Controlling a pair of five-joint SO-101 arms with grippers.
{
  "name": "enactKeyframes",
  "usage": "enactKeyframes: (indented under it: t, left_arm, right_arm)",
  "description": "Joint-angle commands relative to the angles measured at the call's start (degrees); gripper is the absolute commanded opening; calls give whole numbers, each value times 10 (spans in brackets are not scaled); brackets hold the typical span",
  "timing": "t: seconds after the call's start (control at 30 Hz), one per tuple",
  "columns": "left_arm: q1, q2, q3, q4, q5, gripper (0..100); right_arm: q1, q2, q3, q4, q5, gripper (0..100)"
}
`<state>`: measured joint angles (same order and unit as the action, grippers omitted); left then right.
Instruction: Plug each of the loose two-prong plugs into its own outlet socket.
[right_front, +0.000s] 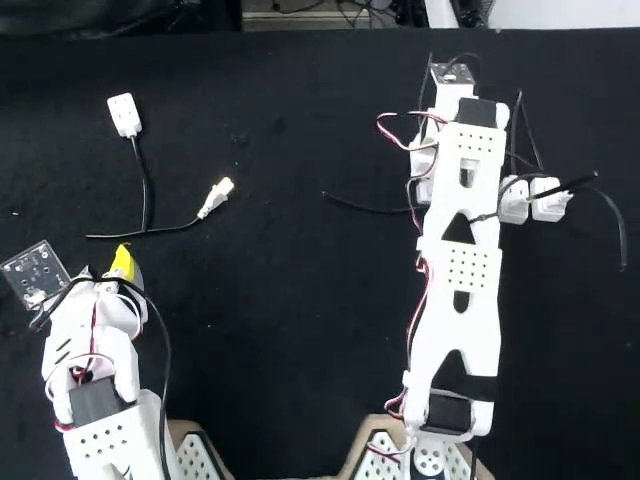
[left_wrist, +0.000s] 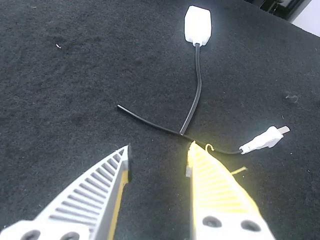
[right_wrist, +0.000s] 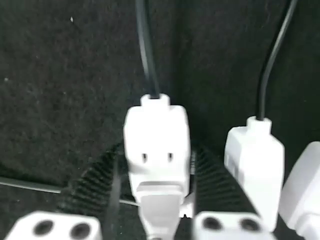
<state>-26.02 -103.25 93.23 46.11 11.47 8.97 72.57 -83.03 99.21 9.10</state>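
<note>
Left tool (left_wrist: 158, 149): released, jaws apart above the black bench (left_wrist: 60, 90).
Right tool (right_wrist: 157, 152): opening around a white two-slot socket block (right_wrist: 157, 135).
Loose white two-prong plug (left_wrist: 262, 141): unplugged, well apart from its white square socket (left_wrist: 197, 24).
Next: probably grip the plug body, with its prongs facing the socket.

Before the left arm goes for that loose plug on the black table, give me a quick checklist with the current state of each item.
1. Left gripper open and empty: ok.
2. Loose plug lying free, prongs showing: ok.
3. Socket with nothing plugged in: ok.
4. Path to the plug free of cable: not ok, cables cross just ahead of the gripper.
5. Right gripper opening around white connector: ok.
6. That connector fully mated with a plug: cannot tell.
</note>
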Motion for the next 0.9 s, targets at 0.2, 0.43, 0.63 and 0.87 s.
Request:
enactKeyframes:
  t: [0.2, 0.43, 0.63, 0.87]
  left_arm:
    - [19, -4, -34, 2, 3, 191]
    - [19, -4, -34, 2, 3, 191]
    - [19, -4, -34, 2, 3, 191]
    - [19, -4, -33, 2, 3, 191]
  right_arm:
    - [2, -34, -38, 20, -4, 183]
    - [2, -118, -36, 20, -4, 185]
    - [-5, -182, -36, 20, -4, 184]
    - [-5, -325, -28, 22, -8, 181]
